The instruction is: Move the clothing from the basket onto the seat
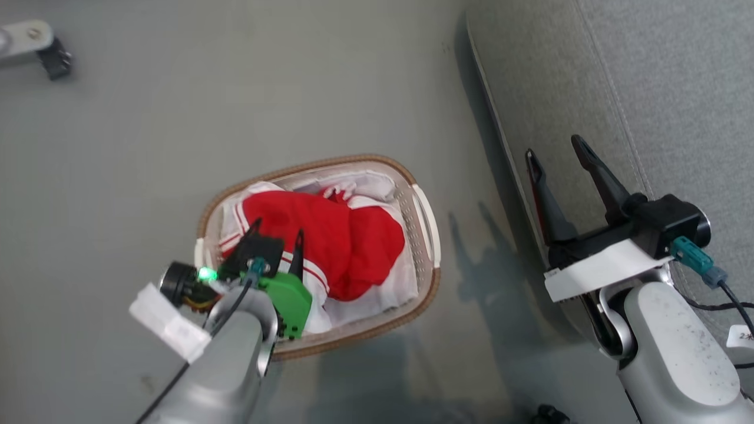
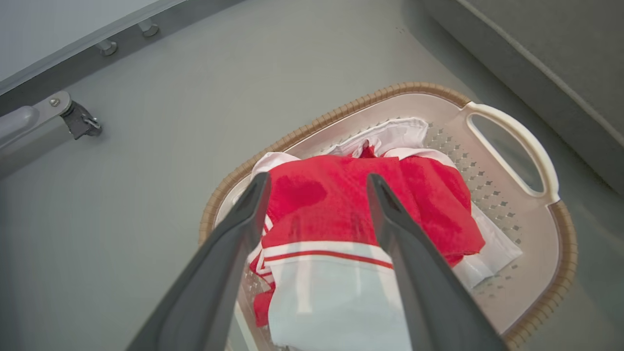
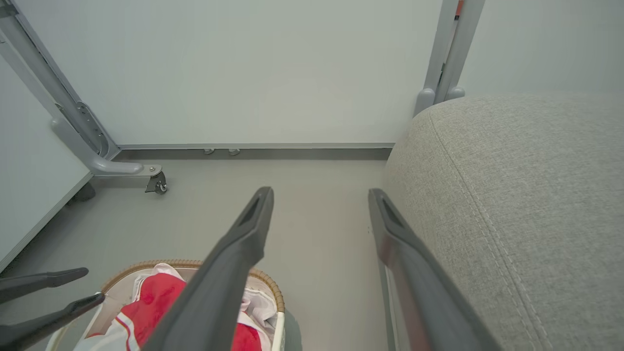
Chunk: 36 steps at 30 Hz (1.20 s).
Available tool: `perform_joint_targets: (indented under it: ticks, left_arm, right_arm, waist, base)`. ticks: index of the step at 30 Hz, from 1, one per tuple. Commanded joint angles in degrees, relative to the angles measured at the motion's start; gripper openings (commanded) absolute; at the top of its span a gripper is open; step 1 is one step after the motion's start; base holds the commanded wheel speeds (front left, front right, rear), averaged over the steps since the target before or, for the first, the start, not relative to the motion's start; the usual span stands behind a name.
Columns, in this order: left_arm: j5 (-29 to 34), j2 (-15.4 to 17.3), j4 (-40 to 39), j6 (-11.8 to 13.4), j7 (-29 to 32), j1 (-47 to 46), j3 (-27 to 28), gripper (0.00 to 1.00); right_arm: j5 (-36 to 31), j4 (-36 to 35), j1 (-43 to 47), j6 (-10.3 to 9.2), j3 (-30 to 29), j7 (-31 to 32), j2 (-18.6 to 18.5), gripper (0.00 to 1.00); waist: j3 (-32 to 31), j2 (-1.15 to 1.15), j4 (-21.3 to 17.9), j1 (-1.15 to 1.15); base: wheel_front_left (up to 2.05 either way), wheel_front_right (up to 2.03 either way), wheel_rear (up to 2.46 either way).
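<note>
Transfer not begun: all the clothing [image 1: 330, 241] lies in the basket [image 1: 427, 218] on the floor [image 1: 177, 118] — none on the seat [image 1: 677, 88]. The left hand [image 1: 279, 228] hangs over the red pile, fingers spread, grasping nothing. The right hand [image 1: 554, 147] is likewise released and empty, at the seat's edge. Every garment is left to move.

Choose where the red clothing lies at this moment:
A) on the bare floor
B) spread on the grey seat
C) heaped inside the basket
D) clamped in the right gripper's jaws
C: the clothing is heaped inside the basket, with the left gripper over it, jaws open.
</note>
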Motion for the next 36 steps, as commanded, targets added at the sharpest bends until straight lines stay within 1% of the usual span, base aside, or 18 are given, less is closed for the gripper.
perform_joint_targets:
  ticks: [1,9,12,15,18,21,24,28,30,31,34,36]
  left_arm:
    - [-0.1,0.4,1.9,0.6,0.6,-3.3,-1.3,1.0]
    - [-0.2,0.4,11.1,4.6,7.1,-12.0,-7.3,1.0]
    - [-1.0,0.4,13.8,6.7,11.0,-13.6,-8.2,1.0]
    - [-1.3,0.4,16.1,9.6,16.2,-15.0,-9.5,1.0]
    - [-1.2,0.4,17.0,11.0,19.0,-15.5,-10.5,1.0]
    - [-1.8,0.4,17.5,11.2,21.0,-16.1,-11.2,1.0]
    - [-1.8,0.4,18.1,9.4,24.2,-16.6,-12.3,1.0]
    - [-0.2,0.5,18.8,6.8,27.8,-17.5,-14.7,1.0]
    - [0.0,0.7,18.9,5.7,29.0,-17.8,-15.4,0.71]
    - [0.0,0.7,19.0,5.1,29.3,-17.9,-15.5,0.0]
    - [-1.2,0.6,19.1,4.5,29.8,-17.0,-15.2,0.0]
    - [-2.5,0.5,18.8,4.9,27.9,-16.2,-14.3,0.0]
  right_arm:
    - [0.6,-0.4,-1.5,-0.02,0.4,-0.1,0.3,1.0]
    - [1.5,-0.4,-4.1,-0.02,3.0,-0.1,0.7,1.0]
    - [2.0,0.0,-4.8,-0.02,3.4,-0.1,1.3,1.0]
    - [2.3,0.5,-4.9,-0.02,3.6,-0.1,1.8,1.0]
    - [2.7,0.7,-5.1,-0.02,3.8,-0.1,2.4,1.0]
    - [3.0,0.7,-5.3,-0.02,4.0,-0.1,2.8,1.0]
    - [3.3,0.6,-5.4,-0.03,4.3,-0.1,3.0,1.0]
    - [3.2,0.8,-5.4,-0.02,5.1,-0.1,3.2,1.0]
    - [3.4,0.8,-5.5,-0.02,5.3,-0.1,3.1,1.0]
    - [3.5,0.9,-5.6,-0.03,5.4,-0.1,3.1,1.0]
    - [3.7,1.2,-5.4,-0.02,5.5,-0.1,2.9,1.0]
    - [3.8,1.3,-5.3,-0.02,5.3,-0.1,2.8,1.0]
  waist:
    - [8.7,0.0,-5.6,0.0]
    - [14.6,0.0,-8.1,0.0]
    - [16.0,0.0,-9.1,0.0]
    - [17.0,0.0,-9.8,0.0]
    - [17.5,0.0,-10.4,0.0]
    - [18.2,0.0,-10.8,0.0]
    - [18.5,0.0,-11.2,0.0]
    - [18.5,0.0,-11.4,0.0]
    - [18.4,0.0,-11.5,0.0]
    - [18.3,0.0,-11.5,0.0]
    - [17.5,0.0,-11.3,0.0]
    - [16.5,0.0,-11.0,0.0]
  base:
    - [0.0,0.0,0.0]
    - [0.0,0.0,0.0]
    - [0.0,0.0,0.0]
    - [0.0,0.0,0.0]
    - [0.0,0.0,0.0]
    - [0.0,0.0,0.0]
    - [0.0,0.0,0.0]
    - [0.0,0.0,0.0]
    - [0.0,0.0,0.0]
    - [0.0,0.0,0.0]
    - [0.0,0.0,0.0]
    - [0.0,0.0,0.0]
